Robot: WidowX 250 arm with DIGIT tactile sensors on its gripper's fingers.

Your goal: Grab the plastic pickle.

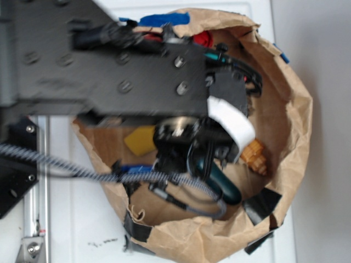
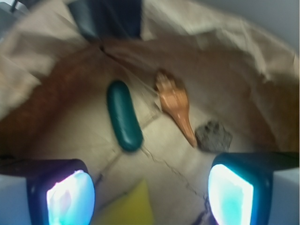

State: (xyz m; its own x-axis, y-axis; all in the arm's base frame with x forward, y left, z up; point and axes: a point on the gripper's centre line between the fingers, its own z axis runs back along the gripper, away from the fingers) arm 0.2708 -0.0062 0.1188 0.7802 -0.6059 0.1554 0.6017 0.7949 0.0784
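Two views: an exterior shot from above and a wrist shot looking down between the fingers are given.
Container: a crumpled brown paper bag (image 1: 299,118), rolled down at the rim and patched with black and blue tape, is seen lying open on a white surface (image 1: 82,230).
Pickle: the plastic pickle (image 2: 123,116) is seen lying flat on the bag's paper floor, glossy dark green, oblong with rounded ends; in the exterior view only its lower end (image 1: 227,186) is shown past the arm.
Pickle's neighbours: an orange-brown shell (image 2: 174,104) is laid just beside it, apart from it, with its pointed tip turned toward a small grey lump (image 2: 213,136); a yellow sponge wedge (image 2: 129,206) is placed nearer the camera, apart from the pickle.
Gripper: the gripper (image 2: 150,192) is held spread wide, nothing being pinched between its fingers (image 2: 70,197), whose pads are lit pale blue.
Gripper's place: it is held above the bag floor, with the pickle ahead of it and nearer the finger on the picture's left; no contact with the pickle is seen.
Arm: much of the bag's opening is covered in the exterior view by the black arm (image 1: 120,71), with a braided cable (image 1: 82,172) trailing across the rim.
Sharpness: both views are blurred.
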